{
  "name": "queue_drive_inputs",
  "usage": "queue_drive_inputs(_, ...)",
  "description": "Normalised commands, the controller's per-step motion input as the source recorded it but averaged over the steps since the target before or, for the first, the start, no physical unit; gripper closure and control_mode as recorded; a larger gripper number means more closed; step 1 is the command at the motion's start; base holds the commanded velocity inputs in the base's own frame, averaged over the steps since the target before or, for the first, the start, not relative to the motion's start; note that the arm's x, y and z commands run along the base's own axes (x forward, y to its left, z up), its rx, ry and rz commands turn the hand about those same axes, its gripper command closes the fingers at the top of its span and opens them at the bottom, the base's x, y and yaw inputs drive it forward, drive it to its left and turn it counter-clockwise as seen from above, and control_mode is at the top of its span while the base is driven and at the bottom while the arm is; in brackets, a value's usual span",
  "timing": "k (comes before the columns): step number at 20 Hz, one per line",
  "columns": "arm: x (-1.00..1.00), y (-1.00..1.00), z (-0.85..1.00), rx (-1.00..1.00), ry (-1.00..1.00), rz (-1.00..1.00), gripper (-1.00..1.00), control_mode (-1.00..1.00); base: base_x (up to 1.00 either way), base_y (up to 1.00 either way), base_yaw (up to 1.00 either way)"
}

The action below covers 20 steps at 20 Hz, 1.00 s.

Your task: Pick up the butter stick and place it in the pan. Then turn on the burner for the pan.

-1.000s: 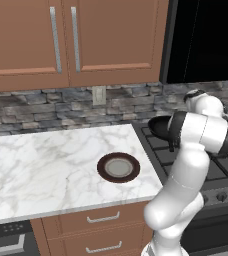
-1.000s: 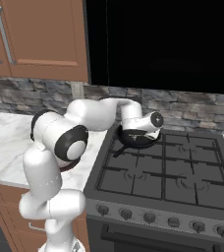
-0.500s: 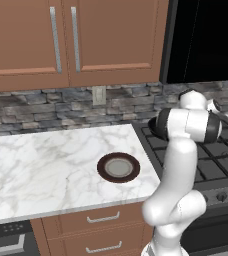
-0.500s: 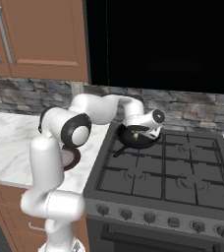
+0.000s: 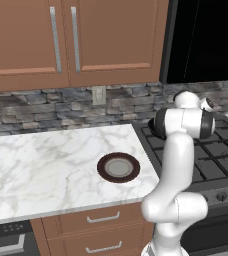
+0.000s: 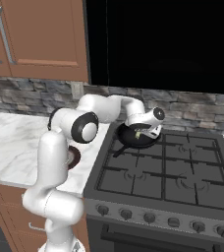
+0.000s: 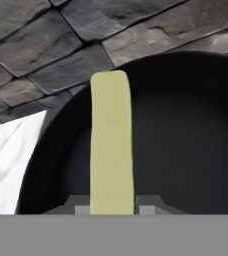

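End effector (image 6: 139,132) low over the black pan (image 6: 132,137) on the stovetop (image 6: 165,173).

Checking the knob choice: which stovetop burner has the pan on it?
The rear-left burner, nearest the counter and backsplash: the pan sits there; the other grates are bare.

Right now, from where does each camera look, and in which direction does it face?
Left base view: behind the arm's left, facing forward and down over the marble counter and plate; the white arm rises lower right.
Right base view: behind its right, over the stovetop; the arm reaches to the pan.
Hand view: along the gripper, down at the butter stick.
Right base and hand views share the pan.
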Motion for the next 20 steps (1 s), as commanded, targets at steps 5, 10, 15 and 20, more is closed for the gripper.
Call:
queue_drive_inputs(5,0.29,0.04,-0.21,-0.04,0.03,0.0,1.0,-1.0,0.0,0.0,0.0)
queue_drive_inputs(10,0.22,0.03,-0.16,-0.01,0.0,0.0,1.0,-1.0,0.0,0.0,0.0)
queue_drive_inputs(15,0.19,0.08,-0.23,-0.02,0.01,0.0,-1.0,-1.0,0.0,0.0,0.0)
queue_drive_inputs(20,0.02,0.0,-0.02,0.0,0.0,0.0,-1.0,-1.0,0.0,0.0,0.0)
